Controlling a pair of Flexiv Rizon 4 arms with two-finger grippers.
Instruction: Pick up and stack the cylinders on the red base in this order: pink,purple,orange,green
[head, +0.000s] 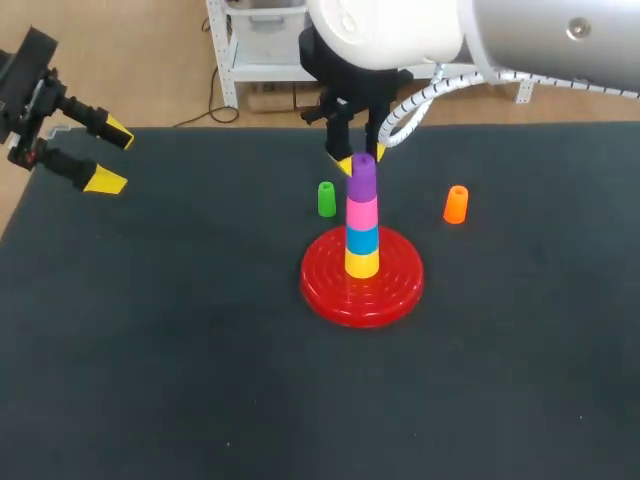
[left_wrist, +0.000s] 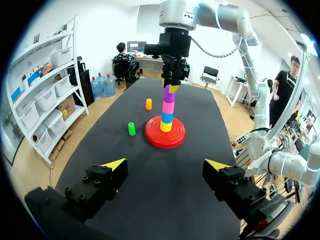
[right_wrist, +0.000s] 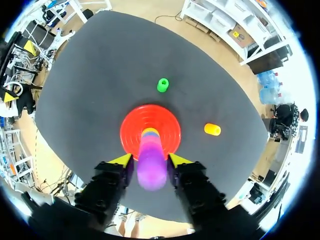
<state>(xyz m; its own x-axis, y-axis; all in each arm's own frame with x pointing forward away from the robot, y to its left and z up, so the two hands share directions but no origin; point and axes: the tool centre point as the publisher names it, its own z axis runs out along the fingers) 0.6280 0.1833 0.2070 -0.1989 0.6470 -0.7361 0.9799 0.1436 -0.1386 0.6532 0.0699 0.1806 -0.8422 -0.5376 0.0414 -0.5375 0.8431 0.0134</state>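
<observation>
Four cylinders stand stacked on the red base (head: 330, 290), the purple cylinder (head: 362, 172) topmost above the pink cylinder (head: 362, 212) and being released by the right tool (right_wrist: 150, 161). The left tool (head: 110, 156) hangs spread, well apart. The orange cylinder (head: 456, 204) and green cylinder (head: 326, 199) wait on the tabletop (head: 150, 350); they look light, stiff and smooth, and are best gripped across their curved sides.

Broad black table (head: 150, 380), flat matte top, evenly and brightly lit
</observation>
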